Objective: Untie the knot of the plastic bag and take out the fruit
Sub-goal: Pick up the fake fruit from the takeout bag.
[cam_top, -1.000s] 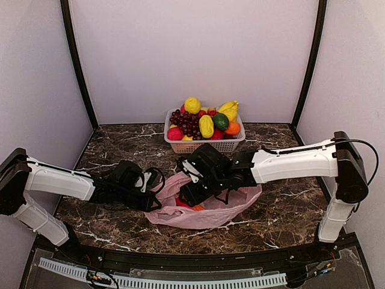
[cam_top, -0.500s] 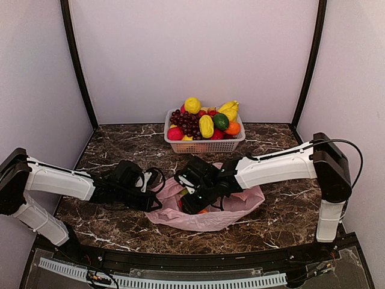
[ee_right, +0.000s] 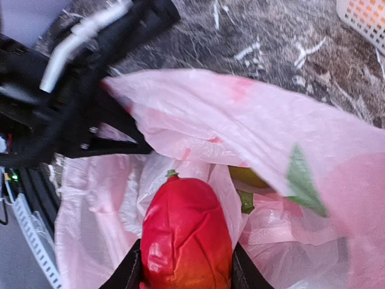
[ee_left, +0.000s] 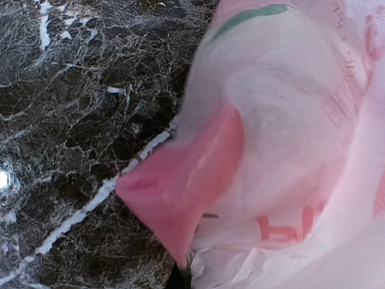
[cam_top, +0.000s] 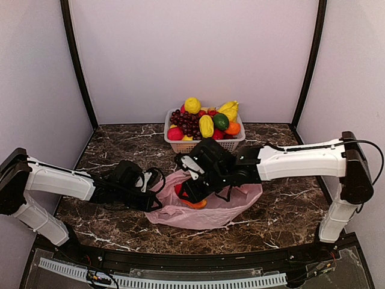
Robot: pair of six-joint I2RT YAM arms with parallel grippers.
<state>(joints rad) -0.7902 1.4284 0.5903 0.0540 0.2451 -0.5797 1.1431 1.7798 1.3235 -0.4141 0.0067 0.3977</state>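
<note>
The pink plastic bag (cam_top: 222,211) lies crumpled on the marble table with its mouth pulled open; the knot is out of view. My left gripper (cam_top: 155,191) is shut on the bag's left edge (ee_left: 180,180) and holds a flap of it up. Only a dark sliver of that gripper (ee_left: 179,278) shows under the film. My right gripper (cam_top: 192,194) hovers over the bag's mouth, shut on a red-orange fruit (ee_right: 186,232). Black fingers (ee_right: 127,274) press on both of the fruit's sides. A yellow fruit (ee_right: 248,177) lies deeper inside the bag (ee_right: 252,120).
A white basket (cam_top: 206,146) heaped with fruit, including grapes, yellow, green and orange ones, stands behind the bag near the back wall. The left arm (ee_right: 66,90) crosses the upper left of the right wrist view, close to the bag's opening. Walls enclose the table on three sides.
The right gripper reached down into the bag, closed its jaws on the red-orange fruit and has risen slightly with it. The left gripper has kept still on the bag's edge.
</note>
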